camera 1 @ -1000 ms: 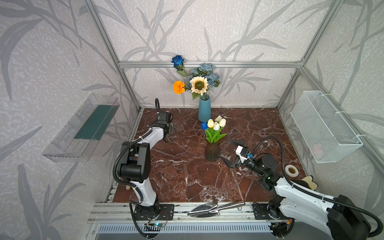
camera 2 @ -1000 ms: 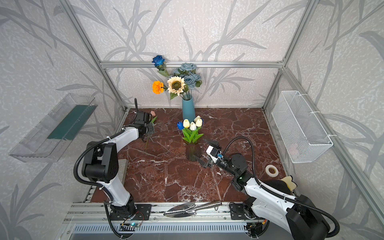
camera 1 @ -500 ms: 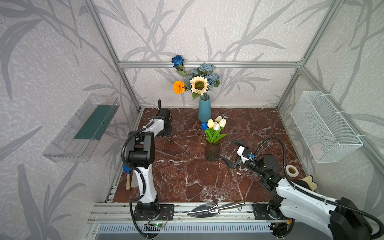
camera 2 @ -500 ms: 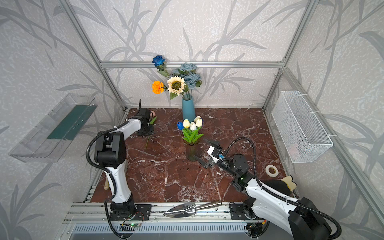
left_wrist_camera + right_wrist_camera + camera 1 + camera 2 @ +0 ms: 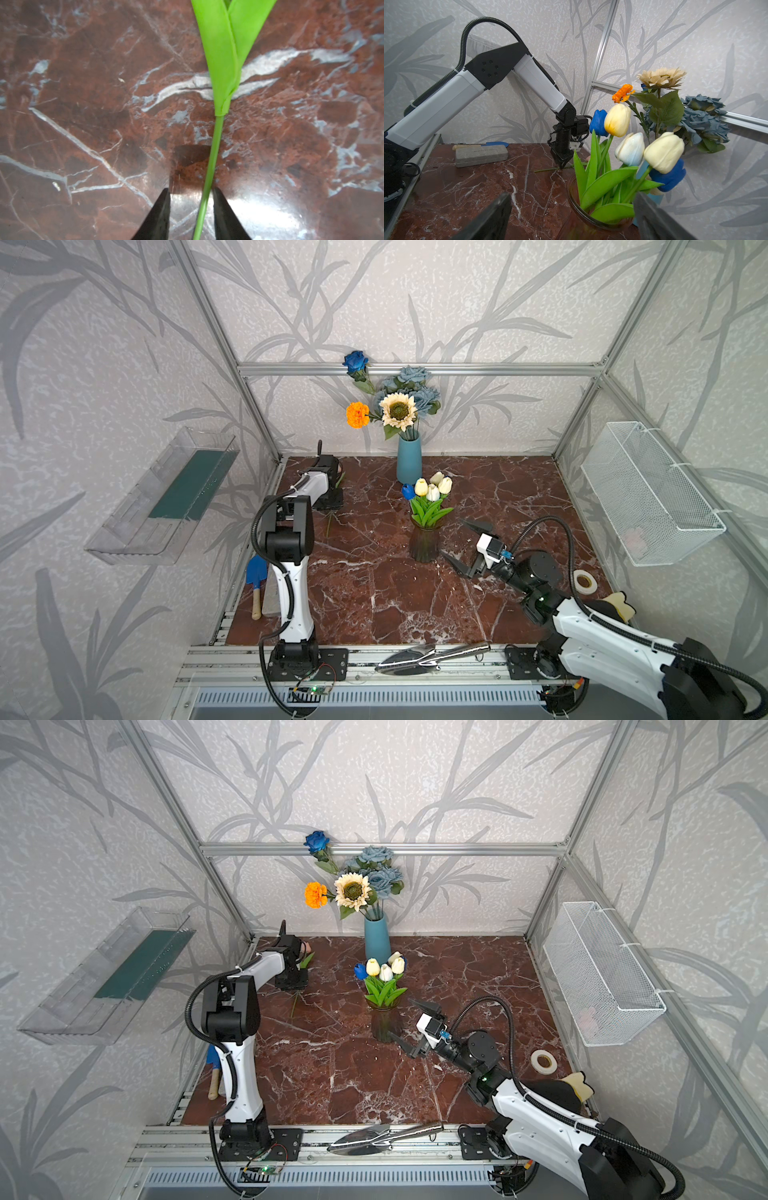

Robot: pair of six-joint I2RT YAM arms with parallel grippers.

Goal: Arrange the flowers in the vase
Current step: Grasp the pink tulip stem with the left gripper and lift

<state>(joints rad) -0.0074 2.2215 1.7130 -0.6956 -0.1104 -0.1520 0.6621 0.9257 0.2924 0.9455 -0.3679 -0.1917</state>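
Left wrist view: left tool [image 5: 190,189] has narrowed around the loose tulip stem [image 5: 212,158], which lies flat on the surface [image 5: 83,104]; stem sits close to one tip, a gap shows at the other, so no pinch yet; right wrist view: the glass vase [image 5: 424,545] stands well apart, the right tool [image 5: 453,537] spread beside it. Judgement: grasp nearly made, lift and insertion remain

Both top views show you the whole table [image 5: 374,605] from high in front. Your left wrist camera looks down past its fingers [image 5: 160,218], close on a green stem [image 5: 214,149]; the right wrist camera, level, shares that stem [image 5: 548,169].
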